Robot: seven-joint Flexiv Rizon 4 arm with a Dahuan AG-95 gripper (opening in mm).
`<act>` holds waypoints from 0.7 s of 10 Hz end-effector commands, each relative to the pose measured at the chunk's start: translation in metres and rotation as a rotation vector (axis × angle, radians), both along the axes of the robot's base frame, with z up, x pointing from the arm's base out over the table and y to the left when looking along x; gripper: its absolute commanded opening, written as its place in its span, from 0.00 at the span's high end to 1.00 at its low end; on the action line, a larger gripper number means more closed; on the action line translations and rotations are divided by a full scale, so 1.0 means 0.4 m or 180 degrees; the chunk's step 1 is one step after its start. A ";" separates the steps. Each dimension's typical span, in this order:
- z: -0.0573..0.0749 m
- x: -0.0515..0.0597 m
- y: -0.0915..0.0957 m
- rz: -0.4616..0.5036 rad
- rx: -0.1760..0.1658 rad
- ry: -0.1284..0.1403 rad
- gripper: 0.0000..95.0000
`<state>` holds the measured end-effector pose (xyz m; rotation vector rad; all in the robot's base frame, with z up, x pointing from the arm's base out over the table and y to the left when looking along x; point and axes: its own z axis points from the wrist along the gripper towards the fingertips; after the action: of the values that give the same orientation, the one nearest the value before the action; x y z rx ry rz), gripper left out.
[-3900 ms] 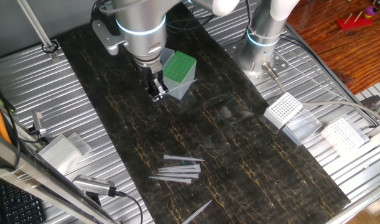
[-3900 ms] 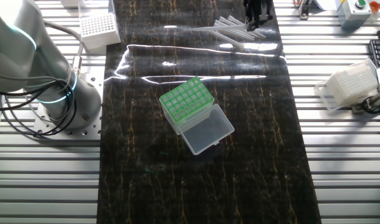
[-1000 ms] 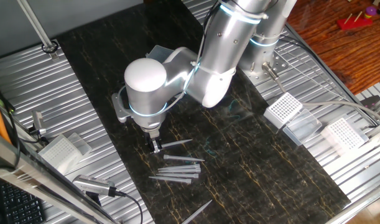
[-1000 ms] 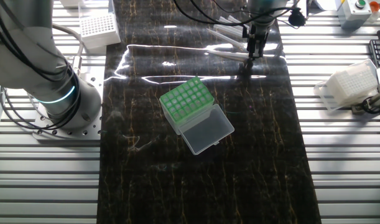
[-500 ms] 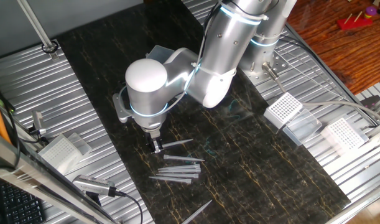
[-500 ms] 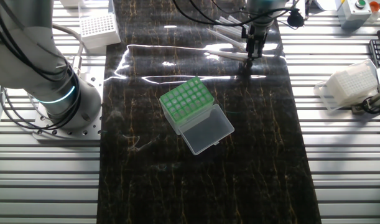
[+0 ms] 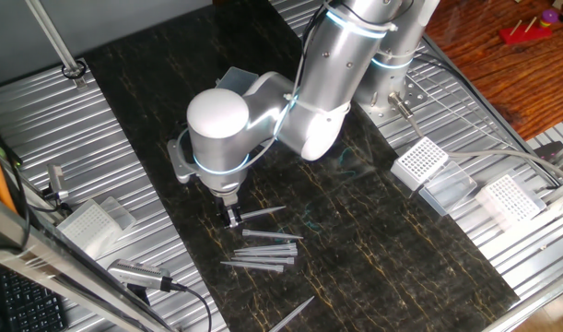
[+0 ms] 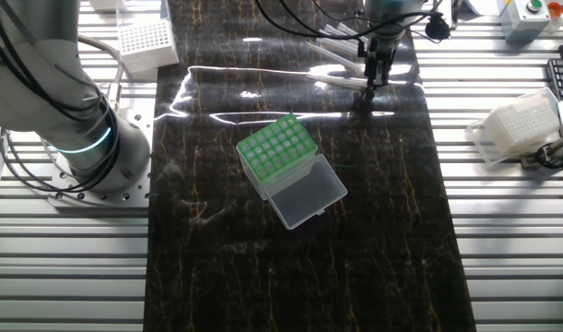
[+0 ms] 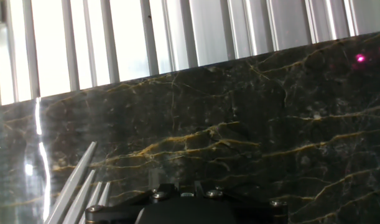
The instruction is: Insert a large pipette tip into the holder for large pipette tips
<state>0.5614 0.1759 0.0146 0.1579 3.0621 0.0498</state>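
Observation:
The holder for large pipette tips (image 8: 276,152) has a bright green perforated top and an open clear lid (image 8: 307,192); in one fixed view my arm hides all but a corner of it (image 7: 233,77). Several large pipette tips (image 7: 263,249) lie loose on the dark mat. One tip (image 7: 261,213) lies apart from the pile and also shows in the other fixed view (image 8: 341,80). My gripper (image 7: 230,218) points down at that tip's wide end, just above the mat, fingers a little apart, holding nothing. The hand view shows tips (image 9: 78,186) at lower left.
White-grid racks with clear lids stand off the mat: two at one side (image 7: 421,164) (image 7: 507,200), one at the other (image 7: 89,224). A second arm's base (image 8: 83,138) stands beside the mat. A camera sits over the slatted table.
Since 3.9 s ago my gripper came down from high above the mat to the loose tips. Over the last second it has barely shifted.

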 end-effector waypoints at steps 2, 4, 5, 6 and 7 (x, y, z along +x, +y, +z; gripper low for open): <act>0.001 0.000 0.000 0.0033 -0.0015 0.0000 1.00; 0.001 0.000 0.000 0.0062 -0.0018 -0.0002 0.80; 0.001 0.000 0.000 0.0065 -0.0019 -0.0003 0.80; 0.001 0.001 0.001 0.0066 -0.0020 -0.0003 0.80; 0.001 0.001 0.001 0.0061 -0.0021 -0.0002 0.80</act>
<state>0.5619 0.1760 0.0148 0.1296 3.0624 0.0415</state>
